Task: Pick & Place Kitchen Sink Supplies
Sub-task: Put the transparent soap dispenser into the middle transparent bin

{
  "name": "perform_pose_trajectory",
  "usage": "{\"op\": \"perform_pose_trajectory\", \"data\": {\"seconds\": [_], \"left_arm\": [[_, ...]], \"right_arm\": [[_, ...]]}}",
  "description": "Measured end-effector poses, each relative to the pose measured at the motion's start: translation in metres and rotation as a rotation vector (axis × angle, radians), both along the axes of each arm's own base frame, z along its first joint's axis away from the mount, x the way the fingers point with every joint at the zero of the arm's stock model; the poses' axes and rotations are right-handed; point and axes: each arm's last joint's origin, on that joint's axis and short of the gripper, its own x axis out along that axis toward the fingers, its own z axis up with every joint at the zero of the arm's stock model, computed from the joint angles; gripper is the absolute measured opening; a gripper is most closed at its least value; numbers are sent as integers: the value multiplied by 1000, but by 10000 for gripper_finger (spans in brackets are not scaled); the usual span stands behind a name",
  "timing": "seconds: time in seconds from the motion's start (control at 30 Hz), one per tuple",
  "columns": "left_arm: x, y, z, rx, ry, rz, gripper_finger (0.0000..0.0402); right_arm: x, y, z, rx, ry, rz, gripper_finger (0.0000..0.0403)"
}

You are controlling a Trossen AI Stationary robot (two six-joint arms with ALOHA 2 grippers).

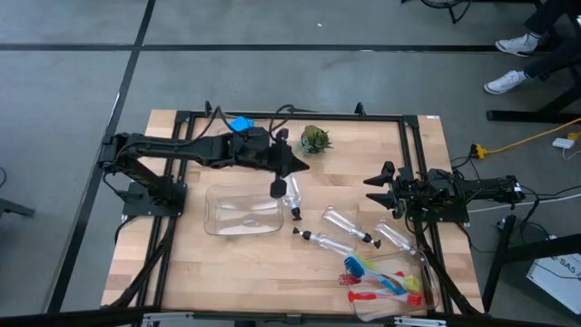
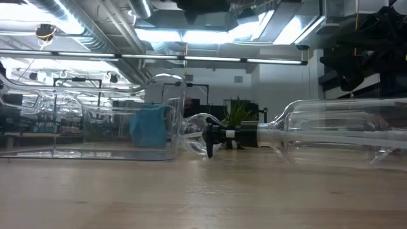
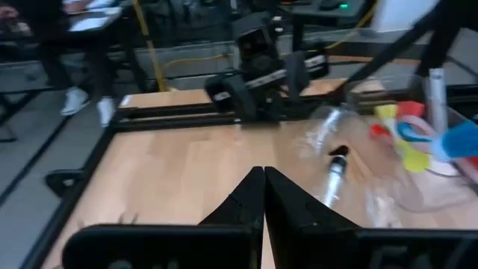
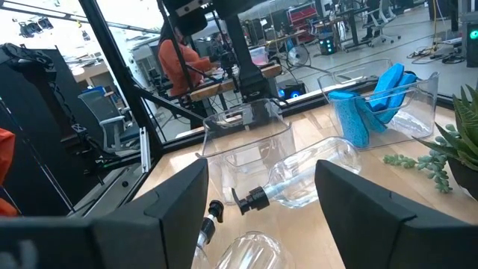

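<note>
— So which arm is sitting nearer the bottle (image 1: 291, 198) right now?
— The left gripper (image 1: 277, 188) is hovering just beside it, at the far right corner of the clear bin (image 1: 241, 218); its fingers are pressing together with nothing between them, judging by the left wrist view.
— And how is the bottle lying?
— It is lying on its side on the table (image 1: 227, 263), long axis running roughly front to back, pump top pointing toward the front edge. I am guessing the jaws will need to open and straddle it across that axis.
— What is the right arm doing?
— The right gripper (image 1: 381, 178) is waiting well apart at the right edge, jaws spread wide, while the brushes (image 1: 381, 280) are lying at the front right
</note>
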Motion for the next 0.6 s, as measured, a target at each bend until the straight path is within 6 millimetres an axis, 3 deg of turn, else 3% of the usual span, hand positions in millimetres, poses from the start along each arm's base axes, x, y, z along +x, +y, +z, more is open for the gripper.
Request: {"op": "perform_pose_trajectory", "data": {"seconds": [0.2, 0.4, 0.6], "left_arm": [[5, -1, 1, -2, 11, 17, 2], [36, 7, 5, 37, 172, 7, 3], [60, 0, -11, 143, 388, -117, 3]], "right_arm": [[0, 0, 0, 0, 0, 0, 245], [0, 0, 0, 0, -1, 0, 245], [0, 0, 0, 0, 0, 0, 245]]}}
